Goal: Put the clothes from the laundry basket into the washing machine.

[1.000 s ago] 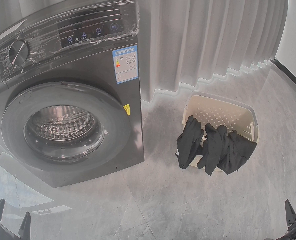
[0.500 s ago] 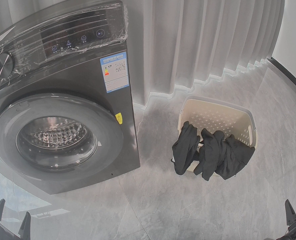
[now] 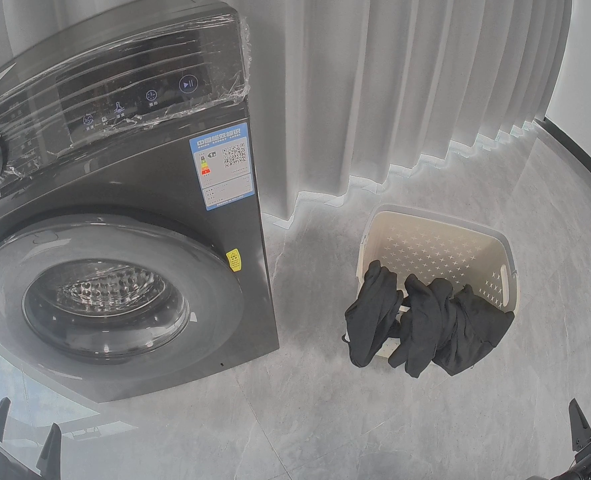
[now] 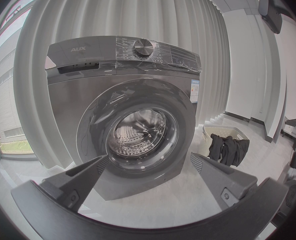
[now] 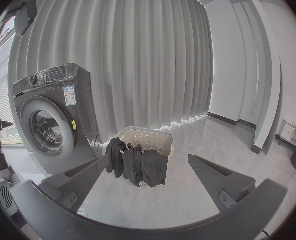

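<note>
While black clothes (image 3: 429, 325) drape over rim of beige laundry basket (image 3: 435, 248) near washing machine (image 3: 142, 188), left gripper (image 4: 148, 156) and right gripper (image 5: 147, 157) both spread apart, empty.

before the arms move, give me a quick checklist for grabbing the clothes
1. left gripper open and empty: ok
2. right gripper open and empty: ok
3. clothes draped over the laundry basket near rim, easy to grip: ok
4. washing machine door open: not ok, it is shut
5. a gripper close enough to the clothes: not ok, both are far from the basket
</note>
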Tool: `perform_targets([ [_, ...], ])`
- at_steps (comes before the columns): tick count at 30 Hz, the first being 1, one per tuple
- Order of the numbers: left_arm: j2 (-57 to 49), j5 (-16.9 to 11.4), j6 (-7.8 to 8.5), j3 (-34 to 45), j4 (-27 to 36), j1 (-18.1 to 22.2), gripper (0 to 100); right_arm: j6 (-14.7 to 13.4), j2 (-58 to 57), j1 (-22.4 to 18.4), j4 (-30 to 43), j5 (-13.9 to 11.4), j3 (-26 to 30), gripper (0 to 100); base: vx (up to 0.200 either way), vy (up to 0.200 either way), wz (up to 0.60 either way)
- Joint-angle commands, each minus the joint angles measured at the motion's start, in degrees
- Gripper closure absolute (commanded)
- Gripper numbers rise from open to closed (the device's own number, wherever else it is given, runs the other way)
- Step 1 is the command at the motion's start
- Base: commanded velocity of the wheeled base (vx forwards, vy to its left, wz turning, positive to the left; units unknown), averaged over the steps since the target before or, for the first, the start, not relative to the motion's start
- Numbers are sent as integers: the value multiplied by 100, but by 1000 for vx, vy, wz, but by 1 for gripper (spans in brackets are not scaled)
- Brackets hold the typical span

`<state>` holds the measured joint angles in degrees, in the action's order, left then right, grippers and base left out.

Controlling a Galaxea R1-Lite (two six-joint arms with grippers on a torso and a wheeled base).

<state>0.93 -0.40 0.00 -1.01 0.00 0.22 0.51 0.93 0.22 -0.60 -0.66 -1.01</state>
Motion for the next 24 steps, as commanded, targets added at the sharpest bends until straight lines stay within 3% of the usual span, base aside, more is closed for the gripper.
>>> perform_targets([
  [1, -93, 5, 0, 101, 0, 4, 0, 2, -22, 4, -2, -4, 101, 0, 0, 0, 0],
  [5, -93, 5, 0, 101, 0, 4, 0, 2, -22, 4, -2, -4, 101, 0, 0, 0, 0],
  [14, -93, -4, 0, 101, 0, 4, 0, 2, -22, 4, -2, -4, 101, 0, 0, 0, -600],
  [24, -93, -4, -9, 101, 0, 4, 0, 2, -22, 4, -2, -4, 101, 0, 0, 0, 0],
])
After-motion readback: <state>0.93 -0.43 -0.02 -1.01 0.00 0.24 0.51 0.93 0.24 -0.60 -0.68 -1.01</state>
